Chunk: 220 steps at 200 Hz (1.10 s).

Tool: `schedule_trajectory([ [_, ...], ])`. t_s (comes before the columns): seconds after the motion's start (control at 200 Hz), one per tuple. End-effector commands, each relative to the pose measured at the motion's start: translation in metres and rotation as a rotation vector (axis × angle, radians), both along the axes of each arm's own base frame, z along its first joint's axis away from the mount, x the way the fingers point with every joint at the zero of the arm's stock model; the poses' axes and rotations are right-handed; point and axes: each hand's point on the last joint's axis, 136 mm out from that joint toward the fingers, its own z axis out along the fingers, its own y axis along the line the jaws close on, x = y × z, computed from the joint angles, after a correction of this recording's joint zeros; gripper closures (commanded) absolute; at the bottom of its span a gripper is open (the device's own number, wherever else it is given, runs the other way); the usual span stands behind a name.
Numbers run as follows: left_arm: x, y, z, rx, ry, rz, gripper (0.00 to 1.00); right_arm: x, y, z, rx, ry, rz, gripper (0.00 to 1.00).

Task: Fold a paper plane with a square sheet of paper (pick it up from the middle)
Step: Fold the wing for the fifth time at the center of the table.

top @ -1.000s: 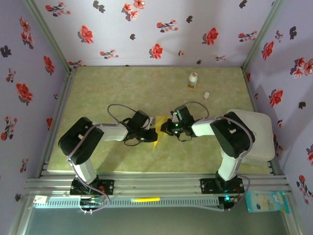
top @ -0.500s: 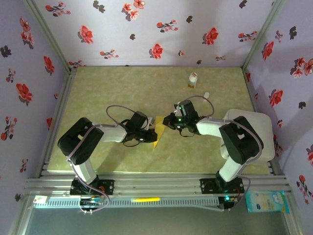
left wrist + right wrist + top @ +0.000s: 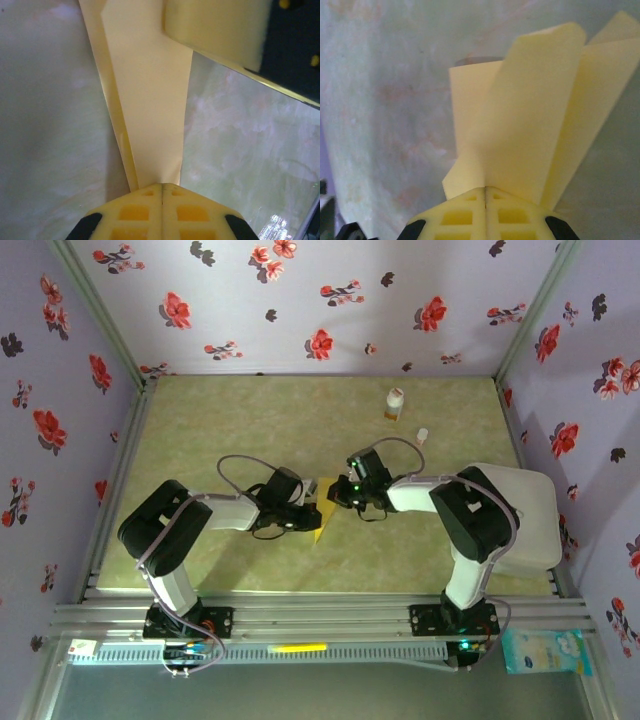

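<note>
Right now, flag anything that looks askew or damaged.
The paper fans into uneven layers at the right gripper instead of lying flat; the left gripper pinches it too. No tear shows.

Nothing here can actually be read from where I stand. The small white-and-orange bottle (image 3: 395,404) in the upper middle of the top view has a label band, but it is far too small to make out any letters. The pale blue and white packet (image 3: 547,651) at the lower right corner carries some print or a picture, all blurred. A little white tag (image 3: 82,648) sits on the metal rail (image 3: 330,618) at the lower left, and whatever is on it is illegible as well.
</note>
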Motion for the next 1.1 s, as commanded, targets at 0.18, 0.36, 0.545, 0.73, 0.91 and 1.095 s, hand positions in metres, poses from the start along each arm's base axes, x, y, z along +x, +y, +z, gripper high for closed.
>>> schedule_trajectory([
  [0.18,-0.038,0.040,-0.059,0.199,0.149,-0.020,1.00,0.013,-0.035,-0.021,-0.103,0.028,-0.133,0.96],
  [0.36,-0.040,0.040,-0.062,0.194,0.163,-0.025,1.00,0.015,-0.049,-0.026,-0.103,0.048,-0.179,0.97],
  [0.545,-0.042,0.040,-0.063,0.189,0.170,-0.028,1.00,0.022,-0.050,-0.016,-0.045,0.015,-0.196,0.96],
  [0.73,-0.042,0.039,-0.062,0.184,0.171,-0.030,1.00,0.026,-0.031,0.020,0.073,-0.056,-0.128,0.94],
  [0.91,-0.041,0.037,-0.060,0.177,0.168,-0.031,1.00,0.015,-0.007,0.033,0.100,-0.065,-0.032,0.94],
  [1.095,-0.040,0.036,-0.059,0.173,0.166,-0.030,1.00,0.001,0.014,0.013,0.068,-0.024,0.018,0.93],
])
